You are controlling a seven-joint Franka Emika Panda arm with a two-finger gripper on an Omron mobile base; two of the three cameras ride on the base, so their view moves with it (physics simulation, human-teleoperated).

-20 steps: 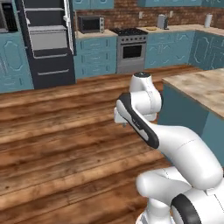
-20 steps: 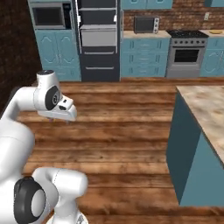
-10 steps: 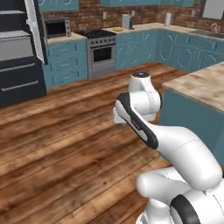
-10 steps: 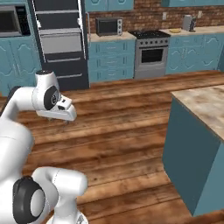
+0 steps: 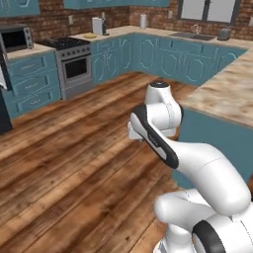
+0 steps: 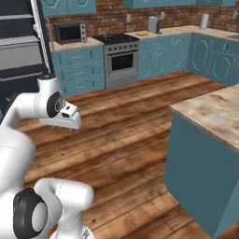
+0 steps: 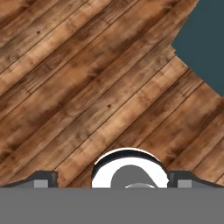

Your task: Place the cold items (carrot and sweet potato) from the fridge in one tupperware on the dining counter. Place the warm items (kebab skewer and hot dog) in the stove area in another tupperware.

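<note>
Spread wide and holding nothing, the hand (image 7: 112, 181) points down at the wooden floor (image 7: 87, 87), its two dark fingertips (image 7: 41, 179) standing far apart at the bottom of the hand view. One corner of a dark teal base (image 7: 203, 39) cuts in at the upper right of that view. From the base views the arm is folded close over its own body, well above the floorboards, in the open middle of the kitchen.

On the robot's right stands the dining desk (image 5: 227, 94), a beige marbled top on a teal base (image 6: 200, 177); the part of the top that can be seen is bare stone. Its near corner sits just beside the arm in the left base view.

Farther back, along the brick wall, is the stove area (image 6: 119, 58): a black cooktop over a steel oven front, set between teal cabinets with beige tops. It also shows at the upper left of the left base view (image 5: 71, 64). A microwave (image 6: 70, 32) sits on the desk to the stove's left. Anything lying on the cooktop is too small to make out.

At the far left of the right base view stands a tall dark unit (image 6: 21, 51) with pale grey panels; it is the fridge.
</note>
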